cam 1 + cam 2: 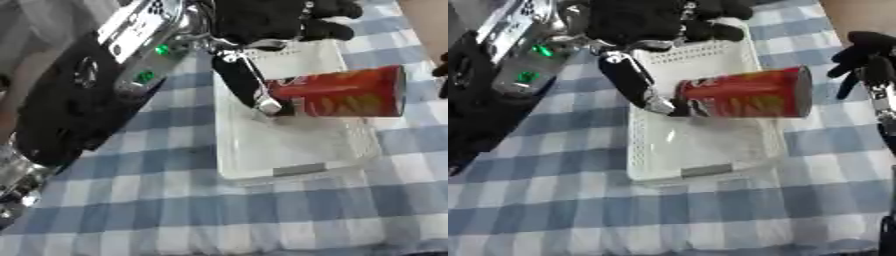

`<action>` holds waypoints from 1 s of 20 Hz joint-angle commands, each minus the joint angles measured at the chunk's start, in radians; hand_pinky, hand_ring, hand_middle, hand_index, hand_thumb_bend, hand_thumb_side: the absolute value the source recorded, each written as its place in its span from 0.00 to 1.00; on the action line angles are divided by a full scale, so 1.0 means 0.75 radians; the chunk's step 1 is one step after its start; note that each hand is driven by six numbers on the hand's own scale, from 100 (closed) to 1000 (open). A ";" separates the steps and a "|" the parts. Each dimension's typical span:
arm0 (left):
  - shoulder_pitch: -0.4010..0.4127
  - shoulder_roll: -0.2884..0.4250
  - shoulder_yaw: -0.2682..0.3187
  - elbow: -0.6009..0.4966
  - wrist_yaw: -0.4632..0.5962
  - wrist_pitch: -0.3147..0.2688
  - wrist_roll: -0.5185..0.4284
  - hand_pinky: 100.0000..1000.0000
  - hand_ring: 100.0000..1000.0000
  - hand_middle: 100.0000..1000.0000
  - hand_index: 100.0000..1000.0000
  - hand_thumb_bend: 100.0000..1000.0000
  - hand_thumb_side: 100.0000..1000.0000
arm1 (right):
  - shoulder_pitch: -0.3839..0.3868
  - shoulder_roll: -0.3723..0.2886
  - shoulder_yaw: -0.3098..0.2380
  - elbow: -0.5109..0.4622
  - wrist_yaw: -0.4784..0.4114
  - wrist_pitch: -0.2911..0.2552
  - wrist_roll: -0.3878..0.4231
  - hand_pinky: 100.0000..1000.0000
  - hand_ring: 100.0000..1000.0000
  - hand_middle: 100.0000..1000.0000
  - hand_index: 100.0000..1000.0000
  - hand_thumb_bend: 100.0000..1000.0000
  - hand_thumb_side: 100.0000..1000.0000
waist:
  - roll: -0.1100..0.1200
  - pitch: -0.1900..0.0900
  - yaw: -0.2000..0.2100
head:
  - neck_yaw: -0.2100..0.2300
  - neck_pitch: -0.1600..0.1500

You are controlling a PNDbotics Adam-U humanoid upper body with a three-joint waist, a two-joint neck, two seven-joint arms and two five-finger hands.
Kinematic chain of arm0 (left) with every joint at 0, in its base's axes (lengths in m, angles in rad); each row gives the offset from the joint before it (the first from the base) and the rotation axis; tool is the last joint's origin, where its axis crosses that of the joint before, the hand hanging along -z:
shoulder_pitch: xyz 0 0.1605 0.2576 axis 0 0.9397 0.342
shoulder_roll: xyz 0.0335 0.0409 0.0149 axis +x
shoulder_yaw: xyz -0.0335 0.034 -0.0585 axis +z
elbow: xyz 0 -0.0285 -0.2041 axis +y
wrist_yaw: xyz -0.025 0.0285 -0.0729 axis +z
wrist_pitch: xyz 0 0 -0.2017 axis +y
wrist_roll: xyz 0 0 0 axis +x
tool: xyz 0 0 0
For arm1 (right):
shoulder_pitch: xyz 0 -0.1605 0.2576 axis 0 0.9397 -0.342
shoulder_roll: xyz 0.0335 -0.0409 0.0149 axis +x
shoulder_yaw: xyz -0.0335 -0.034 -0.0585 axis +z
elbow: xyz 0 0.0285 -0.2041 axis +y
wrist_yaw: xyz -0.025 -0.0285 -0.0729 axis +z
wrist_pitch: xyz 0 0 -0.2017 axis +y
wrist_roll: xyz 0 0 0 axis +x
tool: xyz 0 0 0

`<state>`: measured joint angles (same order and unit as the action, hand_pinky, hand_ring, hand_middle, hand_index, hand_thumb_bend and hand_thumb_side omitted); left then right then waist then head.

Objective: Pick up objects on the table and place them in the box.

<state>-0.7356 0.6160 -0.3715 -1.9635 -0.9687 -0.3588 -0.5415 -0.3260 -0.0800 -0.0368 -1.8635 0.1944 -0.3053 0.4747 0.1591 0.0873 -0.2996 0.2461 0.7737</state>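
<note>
A red crisp can (750, 93) lies on its side over the white box (702, 172), its bottom end past the box's right rim. My left hand (645, 20) hovers over the box's far end. One straight finger (636, 80) reaches down from it to touch the can's left end, while its other fingers point right, well above the can and not around it. At the right edge my right hand (868, 52) hangs a short way from the can's bottom, fingers relaxed and drooping, holding nothing. I cannot tell whether the can rests on the box.
My left forearm (131, 45), silver and black with green lights, crosses the upper left. A blue and white checked cloth (175, 215) covers the table. The box's near half shows only its white floor.
</note>
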 commanded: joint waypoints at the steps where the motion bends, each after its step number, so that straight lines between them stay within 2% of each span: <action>1: 0.009 0.049 0.074 -0.039 0.002 0.034 0.056 1.00 1.00 1.00 1.00 0.34 0.63 | -0.013 -0.012 -0.001 -0.012 0.003 -0.003 -0.003 0.28 0.51 0.57 0.81 0.00 0.77 | -0.017 -0.012 0.005 | -0.012 -0.005; 5: 0.063 0.080 0.162 -0.048 0.014 0.126 0.207 1.00 1.00 1.00 1.00 0.32 0.56 | -0.014 -0.009 -0.007 -0.013 0.005 -0.002 -0.010 0.28 0.51 0.57 0.81 0.00 0.77 | -0.023 -0.012 0.015 | -0.025 -0.005; 8: 0.114 0.099 0.213 -0.049 0.034 0.190 0.312 1.00 1.00 1.00 1.00 0.27 0.51 | -0.014 -0.007 -0.009 -0.014 0.006 -0.001 -0.012 0.28 0.51 0.57 0.81 0.00 0.77 | -0.026 -0.012 0.022 | -0.033 -0.005; 12: 0.176 0.105 0.292 -0.049 0.083 0.276 0.500 1.00 1.00 1.00 1.00 0.28 0.45 | -0.019 -0.005 -0.013 -0.014 0.008 0.000 -0.018 0.28 0.51 0.57 0.81 0.00 0.77 | -0.034 -0.009 0.029 | -0.044 -0.005; 13: 0.189 0.101 0.313 -0.049 0.106 0.293 0.562 1.00 1.00 1.00 1.00 0.24 0.44 | -0.020 -0.004 -0.014 -0.014 0.009 -0.001 -0.020 0.28 0.51 0.57 0.81 0.00 0.77 | -0.036 -0.007 0.033 | -0.046 -0.005; 15: 0.221 0.097 0.340 -0.049 0.177 0.306 0.694 1.00 1.00 1.00 1.00 0.15 0.44 | -0.021 -0.002 -0.015 -0.014 0.010 -0.001 -0.021 0.28 0.51 0.57 0.81 0.00 0.77 | -0.040 -0.005 0.040 | -0.050 -0.005; 17: 0.259 0.095 0.357 -0.049 0.268 0.293 0.816 0.99 0.97 1.00 1.00 0.01 0.49 | -0.023 0.000 -0.015 -0.013 0.010 -0.003 -0.022 0.28 0.51 0.57 0.81 0.00 0.77 | -0.045 -0.003 0.049 | -0.056 -0.005; 20: 0.326 0.090 0.380 -0.049 0.393 0.253 0.977 0.93 0.94 1.00 1.00 0.00 0.57 | -0.028 0.001 -0.016 -0.011 0.012 -0.005 -0.024 0.28 0.51 0.57 0.81 0.00 0.77 | -0.052 0.001 0.063 | -0.066 -0.005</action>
<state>-0.4835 0.6606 -0.1087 -1.9865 -0.7117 -0.1622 0.1442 -0.3321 -0.0791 -0.0461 -1.8634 0.2033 -0.3071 0.4608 0.1252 0.0995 -0.2531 0.2100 0.7737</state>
